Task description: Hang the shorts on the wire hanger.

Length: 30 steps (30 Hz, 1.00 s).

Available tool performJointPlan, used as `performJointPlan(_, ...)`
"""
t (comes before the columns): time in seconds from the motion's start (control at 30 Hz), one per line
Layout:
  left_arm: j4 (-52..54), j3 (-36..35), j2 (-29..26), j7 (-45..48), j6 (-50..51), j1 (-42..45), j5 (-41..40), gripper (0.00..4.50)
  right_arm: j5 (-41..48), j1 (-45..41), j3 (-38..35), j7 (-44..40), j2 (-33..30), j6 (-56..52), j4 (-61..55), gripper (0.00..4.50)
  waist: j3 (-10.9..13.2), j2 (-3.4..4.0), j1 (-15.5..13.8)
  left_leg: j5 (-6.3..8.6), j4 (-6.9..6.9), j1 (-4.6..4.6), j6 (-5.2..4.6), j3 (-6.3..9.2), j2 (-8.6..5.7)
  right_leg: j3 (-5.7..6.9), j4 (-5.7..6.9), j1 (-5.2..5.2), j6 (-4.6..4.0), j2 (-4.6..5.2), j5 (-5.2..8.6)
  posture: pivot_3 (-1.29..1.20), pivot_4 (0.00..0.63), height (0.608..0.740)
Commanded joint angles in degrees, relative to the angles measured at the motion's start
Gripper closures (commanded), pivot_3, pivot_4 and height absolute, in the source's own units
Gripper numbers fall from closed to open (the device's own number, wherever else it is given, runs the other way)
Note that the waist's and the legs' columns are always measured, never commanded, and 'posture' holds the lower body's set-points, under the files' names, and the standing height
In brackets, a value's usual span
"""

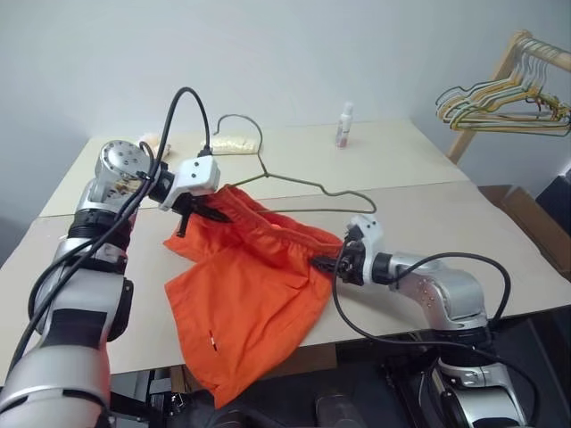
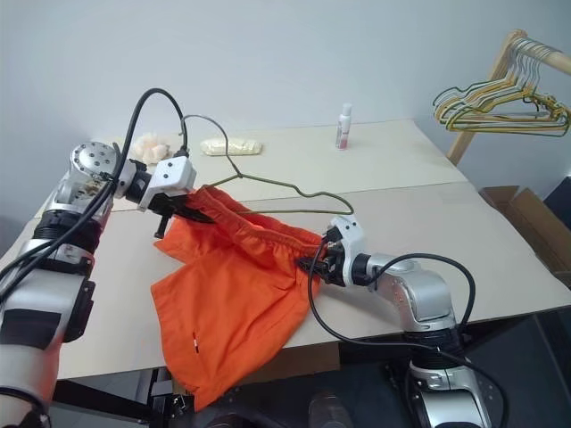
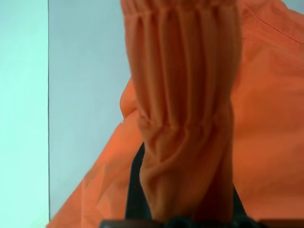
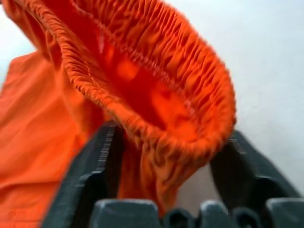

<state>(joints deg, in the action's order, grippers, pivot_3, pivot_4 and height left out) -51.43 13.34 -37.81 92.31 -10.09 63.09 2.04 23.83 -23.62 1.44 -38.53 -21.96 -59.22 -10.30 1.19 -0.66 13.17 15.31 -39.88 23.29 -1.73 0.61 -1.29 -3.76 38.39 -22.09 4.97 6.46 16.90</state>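
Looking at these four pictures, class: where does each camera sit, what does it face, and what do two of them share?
Left eye: on the head, looking down over the table, both arms showing.
Right eye: beside it, same scene.
Left wrist: on the left arm, facing the shorts waistband pinched in its jaws.
Right wrist: on the right arm, waistband between its parted jaws.
Shared: both eyes see the wire hanger.

No readable text or labels anywhere
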Motion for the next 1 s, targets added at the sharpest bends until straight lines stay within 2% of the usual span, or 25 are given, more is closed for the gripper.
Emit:
performJointPlan(0.03,1.9,-1.4,-0.8,0.2,0.1,0.9,-1.1,4.50,2.0,1.0,-3.0,-1.2,-3.7,0.2,-3.2,2.93,0.0,0.00,0.0,0.00,0.00,-0.01,-0.01,0.00,0.00,0.00,-0.01,0.02,0.00,0.00,0.00,-0.18,0.000,0.740)
performJointPlan(0.2,3.9,0.1,-3.1,0.2,0.5,-1.3,-3.1,4.50,5.5,0.3,-8.2,-2.1,-8.0,-0.8,-2.5,4.48,0.0,0.00,0.5,0.01,0.02,-0.03,-0.01,-0.02,0.03,0.01,-0.03,0.02,0.00,-0.03,0.00,-0.19,0.000,0.740)
performJointPlan(0.37,6.5,3.7,-7.3,0.2,-1.0,-4.4,-5.8,4.50,8.2,-2.1,-10.9,-4.5,-13.5,-2.0,-0.3,4.48,0.0,0.00,0.9,0.01,0.04,-0.08,-0.01,-0.08,0.13,-0.02,-0.05,0.02,0.00,-0.08,0.00,-0.20,0.000,0.740)
performJointPlan(0.67,4.5,1.4,-8.4,-0.2,0.9,-5.7,-4.2,4.50,10.2,-0.7,-10.8,-11.5,-24.0,-0.2,2.3,4.48,0.0,0.00,0.1,0.01,0.02,-0.02,-0.02,-0.05,0.12,0.04,-0.25,0.11,0.00,-0.05,0.00,-0.21,0.000,0.740)
performJointPlan(0.87,2.3,3.6,-9.9,-3.9,-3.0,-6.2,1.4,4.50,10.6,-0.4,-11.1,-13.1,-26.4,0.9,3.4,4.48,0.0,0.00,0.3,0.01,0.03,-0.03,-0.02,-0.11,0.16,0.03,-0.29,0.11,0.00,-0.06,0.00,-0.21,0.000,0.740)
performJointPlan(1.0,0.1,1.7,-7.5,-6.4,1.4,-5.2,0.0,4.50,10.8,0.5,-11.2,-13.7,-26.7,1.5,2.1,4.48,0.0,0.00,0.2,0.01,0.02,-0.03,-0.02,-0.11,0.15,0.03,-0.28,0.11,0.00,-0.05,0.00,-0.22,0.000,0.740)
